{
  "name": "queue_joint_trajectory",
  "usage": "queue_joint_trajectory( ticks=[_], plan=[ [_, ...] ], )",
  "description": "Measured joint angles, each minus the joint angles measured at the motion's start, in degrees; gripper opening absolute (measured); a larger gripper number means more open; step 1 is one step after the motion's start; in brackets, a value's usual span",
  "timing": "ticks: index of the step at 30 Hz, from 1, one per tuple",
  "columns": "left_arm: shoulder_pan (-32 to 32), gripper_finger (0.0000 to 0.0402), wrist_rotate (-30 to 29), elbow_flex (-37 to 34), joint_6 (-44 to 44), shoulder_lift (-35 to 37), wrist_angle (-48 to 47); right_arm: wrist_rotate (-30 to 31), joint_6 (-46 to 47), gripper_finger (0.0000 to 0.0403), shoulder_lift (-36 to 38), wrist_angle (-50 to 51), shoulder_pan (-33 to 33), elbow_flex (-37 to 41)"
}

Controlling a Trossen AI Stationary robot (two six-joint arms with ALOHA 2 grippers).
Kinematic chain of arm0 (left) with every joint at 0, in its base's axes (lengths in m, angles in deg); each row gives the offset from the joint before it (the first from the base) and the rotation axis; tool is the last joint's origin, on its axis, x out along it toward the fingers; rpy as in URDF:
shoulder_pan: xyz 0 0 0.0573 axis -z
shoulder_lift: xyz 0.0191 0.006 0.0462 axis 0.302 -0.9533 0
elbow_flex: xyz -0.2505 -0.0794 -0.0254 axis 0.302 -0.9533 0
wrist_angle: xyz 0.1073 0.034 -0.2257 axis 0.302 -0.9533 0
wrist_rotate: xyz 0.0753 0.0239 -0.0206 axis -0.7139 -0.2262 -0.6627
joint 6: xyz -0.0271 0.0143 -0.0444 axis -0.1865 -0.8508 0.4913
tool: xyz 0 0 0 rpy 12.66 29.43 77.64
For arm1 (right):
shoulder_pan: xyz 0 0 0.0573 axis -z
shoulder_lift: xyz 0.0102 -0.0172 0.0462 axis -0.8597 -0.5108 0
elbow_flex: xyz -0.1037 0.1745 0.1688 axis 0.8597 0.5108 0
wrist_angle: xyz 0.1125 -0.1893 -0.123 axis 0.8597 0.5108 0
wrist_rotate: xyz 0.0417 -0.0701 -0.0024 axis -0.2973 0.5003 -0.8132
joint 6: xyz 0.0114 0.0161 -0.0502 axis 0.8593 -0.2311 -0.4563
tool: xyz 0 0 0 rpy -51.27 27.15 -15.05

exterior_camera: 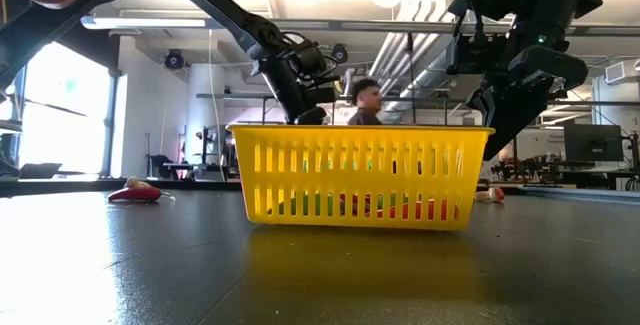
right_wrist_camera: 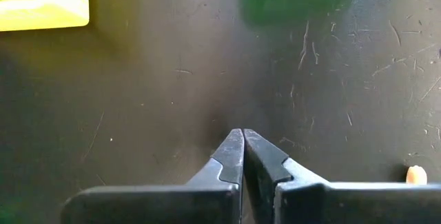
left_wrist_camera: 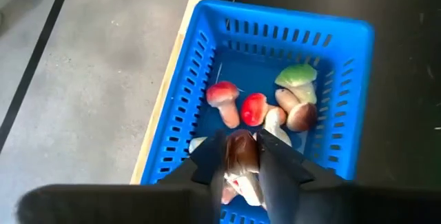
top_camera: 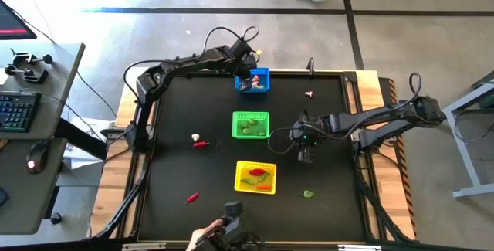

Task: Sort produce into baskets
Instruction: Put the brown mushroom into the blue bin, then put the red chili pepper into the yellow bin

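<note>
Three mesh baskets stand in a row down the table's middle: blue (top_camera: pixel 252 81) at the far edge, green (top_camera: pixel 250 124), and yellow (top_camera: pixel 255 176) nearest. My left gripper (left_wrist_camera: pixel 242 145) hangs over the blue basket (left_wrist_camera: pixel 207 52), shut on a brown-capped mushroom piece (left_wrist_camera: pixel 241 151). On that basket's floor lie red-capped mushrooms (left_wrist_camera: pixel 222 98), a brown one (left_wrist_camera: pixel 301 116) and a green-capped one. My right gripper (right_wrist_camera: pixel 242 136) is shut with nothing in it, above bare table right of the green basket (top_camera: pixel 306 154). My left gripper pinches the brown cap (left_wrist_camera: pixel 240 143) of the mushroom piece between its two fingers, coming slanting down from the table's left. The pale stem (left_wrist_camera: pixel 233 185) runs back between the fingers. The piece is lifted clear, above the blue basket's inside.
Loose produce lies on the dark table: a red chilli with a pale bit (top_camera: pixel 199 141) at the left, another chilli (top_camera: pixel 192 198) near left, a green bit (top_camera: pixel 309 195) near right, a mushroom bit (top_camera: pixel 309 94) far right. A person's hand (top_camera: pixel 204 237) is at the near edge.
</note>
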Motion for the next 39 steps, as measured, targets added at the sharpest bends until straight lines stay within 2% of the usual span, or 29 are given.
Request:
queue_joint_trajectory(
  ticks=[6, 10, 13, 16, 19, 26, 32, 35, 37, 39],
  plan=[
    [0.06, 0.0129, 0.03, -0.01, -0.01, 0.00, 0.15, -0.01, 0.00, 0.0000, 0.00, 0.00, 0.00, 0.00],
    [0.06, 0.0145, 0.02, -0.02, -0.16, 0.25, 0.71, 0.00, 0.00, 0.0000, 0.00, -0.12, 0.00, 0.00],
    [0.06, 0.0116, 0.14, -0.07, -0.20, 0.96, 0.78, 0.02, 0.00, 0.0000, 0.00, -0.81, 0.00, 0.00],
    [0.59, 0.0060, 1.95, -1.69, -0.55, 2.58, 2.76, 0.30, 0.33, 0.0000, 0.00, -0.90, 0.00, 0.00],
    [1.66, 0.0011, 2.25, -5.96, -0.37, 5.31, 7.36, 3.50, 1.57, 0.0000, 0.00, -1.45, -0.20, 0.00],
    [4.03, 0.0007, 2.80, -20.60, 2.97, 16.78, 19.71, 4.34, 1.50, 0.0000, 0.00, -12.63, 1.32, 4.66],
    [7.17, 0.0002, 2.86, -33.62, 7.13, 28.56, 26.19, -0.50, -0.02, 0.0000, -0.02, -33.35, 4.73, 12.80],
    [10.37, 0.0001, 2.71, -39.45, 8.39, 34.25, 27.57, -0.55, -0.72, 0.0000, -0.02, -41.44, 5.75, 15.76],
    [13.23, 0.0001, 2.78, -42.63, 9.10, 37.99, 26.79, -0.12, -0.92, 0.0000, 0.05, -43.26, 6.03, 16.54],
    [16.58, 0.0000, 2.15, -45.17, 10.17, 41.81, 25.85, 0.69, -1.03, 0.0000, 1.32, -41.00, 5.97, 16.70]
  ],
)
